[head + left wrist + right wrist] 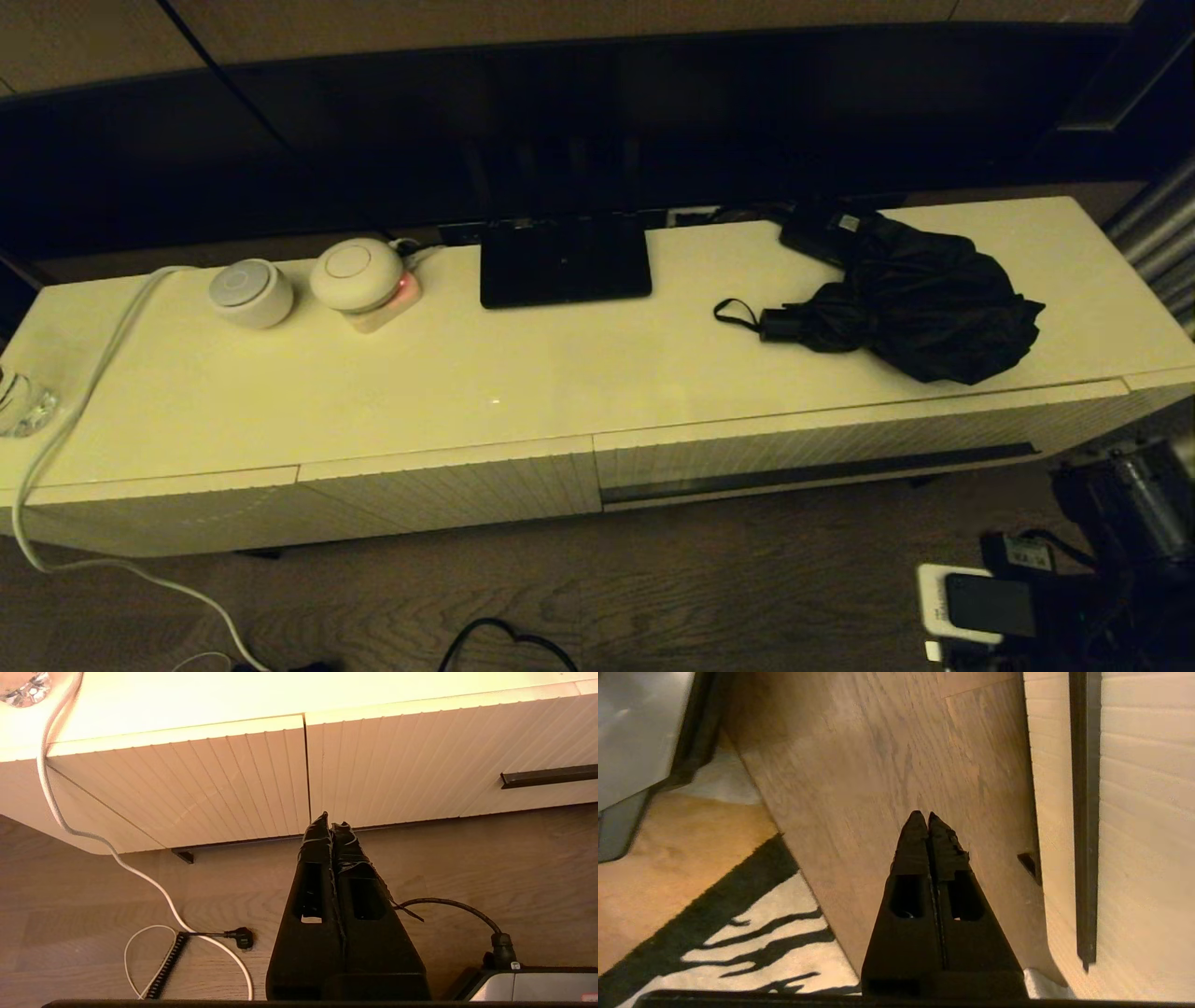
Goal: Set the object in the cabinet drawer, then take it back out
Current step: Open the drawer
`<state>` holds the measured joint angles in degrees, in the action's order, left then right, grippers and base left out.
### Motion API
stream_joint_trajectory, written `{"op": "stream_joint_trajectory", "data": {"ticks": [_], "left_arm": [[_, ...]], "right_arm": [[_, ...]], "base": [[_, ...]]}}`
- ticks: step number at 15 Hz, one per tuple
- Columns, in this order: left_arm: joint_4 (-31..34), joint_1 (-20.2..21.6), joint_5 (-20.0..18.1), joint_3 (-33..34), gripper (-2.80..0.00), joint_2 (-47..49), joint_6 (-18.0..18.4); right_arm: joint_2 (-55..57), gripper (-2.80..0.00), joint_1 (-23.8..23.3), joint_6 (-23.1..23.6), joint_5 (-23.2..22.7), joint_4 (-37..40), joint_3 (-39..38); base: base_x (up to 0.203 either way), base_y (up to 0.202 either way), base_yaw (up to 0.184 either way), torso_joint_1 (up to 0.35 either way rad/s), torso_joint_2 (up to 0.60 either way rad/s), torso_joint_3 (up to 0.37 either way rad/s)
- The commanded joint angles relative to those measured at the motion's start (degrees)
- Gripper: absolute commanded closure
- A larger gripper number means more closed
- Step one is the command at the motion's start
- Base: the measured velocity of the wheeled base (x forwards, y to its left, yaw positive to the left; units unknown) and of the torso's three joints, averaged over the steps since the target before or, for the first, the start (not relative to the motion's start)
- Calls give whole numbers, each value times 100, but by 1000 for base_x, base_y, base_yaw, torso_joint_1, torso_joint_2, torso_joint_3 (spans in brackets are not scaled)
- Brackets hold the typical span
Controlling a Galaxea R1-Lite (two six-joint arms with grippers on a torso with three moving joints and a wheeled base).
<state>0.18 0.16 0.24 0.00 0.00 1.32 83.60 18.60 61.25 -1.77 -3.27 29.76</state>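
Both arms hang low in front of the cabinet, over the wooden floor point(709, 579). The left gripper point(331, 823) points toward the bottom edge of the ribbed fronts, its two black fingers pressed together with nothing between them; a white cable point(140, 877) trails across the floor beside it. The right gripper point(928, 820) is also closed and empty, its fingertips touching, held above the floor near the foot of the drawer front, apart from it.

The drawer point(822, 448) sits flush with the cabinet, its long dark slot handle point(822, 471) running along its lower part.

On the cabinet top point(523, 373), above the drawer, lies the umbrella point(920, 303), its bunched fabric toward the right end, the short handle and wrist loop point(735, 313) pointing left. Behind it, touching the fabric, lies a flat black box point(826, 233). Farther left stand a dark screen stand point(565, 261) and two round white devices point(303, 278).
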Motion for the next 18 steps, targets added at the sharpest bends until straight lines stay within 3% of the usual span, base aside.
{"op": "stream_joint_trajectory", "data": {"ticks": [1, 3, 7, 11, 16, 18], "left_arm": [[-1, 2, 2, 18, 0, 0, 0], [-1, 2, 2, 18, 0, 0, 0], [-1, 2, 2, 18, 0, 0, 0], [-1, 2, 2, 18, 0, 0, 0], [-1, 2, 2, 18, 0, 0, 0], [-1, 2, 2, 18, 0, 0, 0]], "right_arm": [[784, 0, 20, 31, 149, -619, -72], [1112, 0, 20, 92, 270, -1214, -129], [1614, 0, 15, 647, 292, -1967, -362], [2105, 0, -19, 1438, 248, -3507, -773], [2359, 0, -59, 1523, 247, -4120, -951], [2294, 0, -47, 1829, 235, -4047, -944]], "base": [[0, 0, 0, 0, 0, 0], [0, 0, 0, 0, 0, 0], [0, 0, 0, 0, 0, 0], [0, 0, 0, 0, 0, 0], [0, 0, 0, 0, 0, 0], [0, 0, 0, 0, 0, 0]]}}
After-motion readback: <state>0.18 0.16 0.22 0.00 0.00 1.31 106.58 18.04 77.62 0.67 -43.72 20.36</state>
